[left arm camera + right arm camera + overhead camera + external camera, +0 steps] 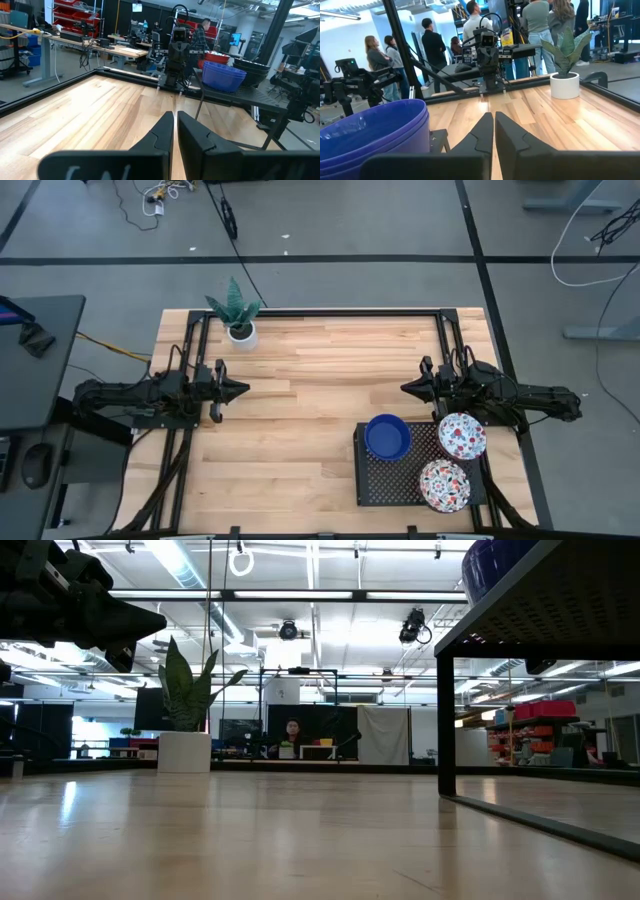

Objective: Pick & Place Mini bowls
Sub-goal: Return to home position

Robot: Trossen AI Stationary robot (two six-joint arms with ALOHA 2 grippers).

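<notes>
Stacked cobalt blue mini bowls (387,437) sit on a raised black perforated rack (385,480) at the table's near right. Two white floral mini bowls (462,436) (445,485) rest on the rack's right side. My left gripper (240,389) hovers shut over the table's left middle, pointing right. My right gripper (405,388) hovers shut just beyond the rack's far edge, pointing left. The blue stack (375,132) shows close beside my right gripper (493,132). From my left gripper (175,130) the blue stack (222,75) lies far off.
A white plant pot (241,330) with a green plant stands near the far left. Bare wooden table (320,370) lies between the two grippers. In the low view the rack (540,610) stands on legs at the right. People stand in the room beyond the table.
</notes>
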